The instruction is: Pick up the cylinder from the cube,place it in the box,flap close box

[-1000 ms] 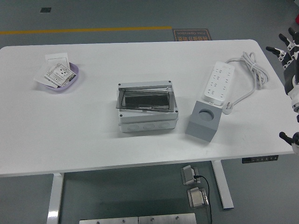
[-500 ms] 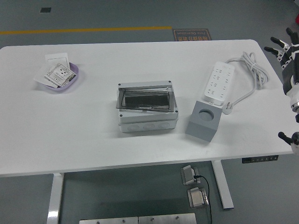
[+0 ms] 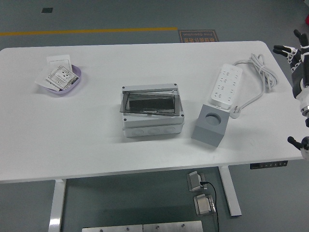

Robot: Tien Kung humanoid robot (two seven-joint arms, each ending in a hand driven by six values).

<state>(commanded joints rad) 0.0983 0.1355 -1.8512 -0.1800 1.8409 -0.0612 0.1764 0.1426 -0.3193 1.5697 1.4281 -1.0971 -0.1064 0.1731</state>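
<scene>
Head view gave us the grey cube [image 3: 210, 125] just right of the box [image 3: 152, 112], its round top socket empty, the box's flap slightly open. Our right hand [image 3: 295, 53] hung at the table's far right corner, fingers spread and holding nothing, well apart from the cube. We judged a straight-down approach and vertical lift best, so the cube would not tip.

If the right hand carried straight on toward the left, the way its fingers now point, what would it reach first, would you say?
The coiled white cable of the power strip probably comes first along that line, though whether the hand would touch it or pass over it is unclear. The right hand sits at the table's far right edge, fingers spread leftward; its height above the table is unclear.
</scene>
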